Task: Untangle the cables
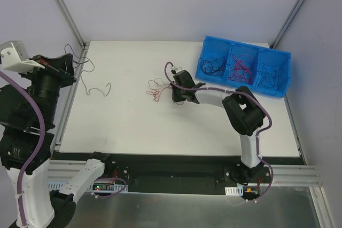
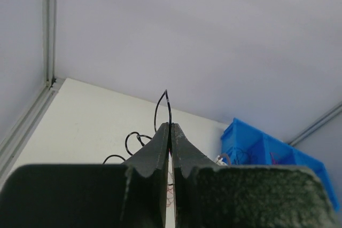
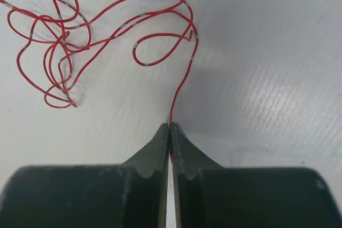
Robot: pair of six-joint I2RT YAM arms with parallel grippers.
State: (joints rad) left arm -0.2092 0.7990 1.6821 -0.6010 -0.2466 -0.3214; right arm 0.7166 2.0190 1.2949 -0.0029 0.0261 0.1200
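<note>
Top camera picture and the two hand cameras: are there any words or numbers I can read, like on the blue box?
There is no readable text in any view.
On the blue bin: no label or writing shows.
On the boards at the arm bases: anything printed is too small to read.
On the red cable: only plain grey bands, no letters.
On the black cable: no marks show.

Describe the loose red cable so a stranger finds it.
On the white table, left of the blue bin, lies a curly red cable. The right arm's fingers pinch part of it. It is the only red one outside the bin.
</note>
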